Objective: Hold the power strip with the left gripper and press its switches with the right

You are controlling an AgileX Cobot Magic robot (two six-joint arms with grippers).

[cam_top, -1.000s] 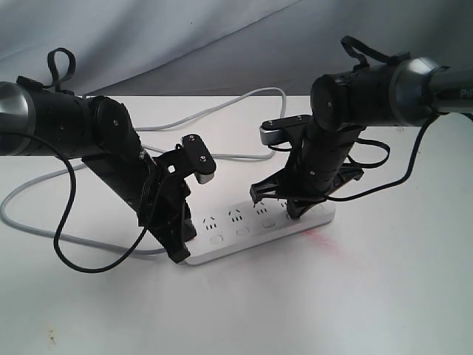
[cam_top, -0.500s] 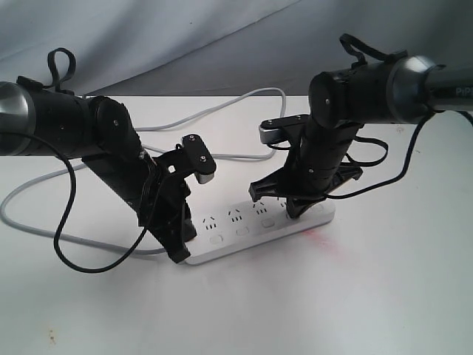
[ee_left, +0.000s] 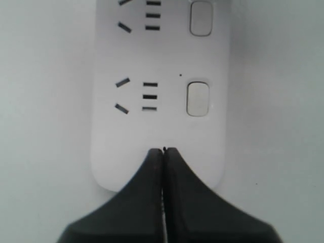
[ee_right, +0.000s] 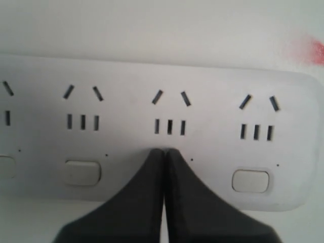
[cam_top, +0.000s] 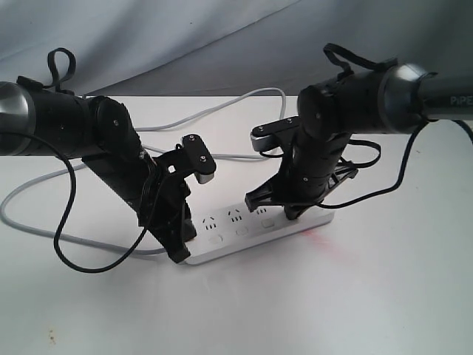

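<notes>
**Light, slick strip pinned at one end, pressed near the other**

The power strip (cam_top: 240,234) lies flat near the middle of the white bench (cam_top: 384,296). In the exterior view it slants from about 8 o'clock up to 2 o'clock, and its grey cord (cam_top: 222,111) loops away toward 11 o'clock.

The left hand (ee_left: 163,152) has its two fingers closed tight together, with nothing between them. Its tips rest on the strip's top face at the rounded 8 o'clock end, just short of the last outlet (ee_left: 135,96). The right hand (ee_right: 164,152) is likewise closed to a single point. It sits below one outlet in the row of switches (ee_right: 82,172), covering the spot where a switch should be, so that switch itself is hidden.

The strip looks like a hard, hollow plastic shell: stiff and light, and likely to skate on a smooth bench. It will not bend, but I judge that a push off the vertical could swing it about the pinned end. The flat blank patch at the end is a sound place to hold it down (clear of holes and buttons). A firmer hold would be a pinch across the narrow width. The switches are small and shallow, so they want a straight-down press, centred.
</notes>
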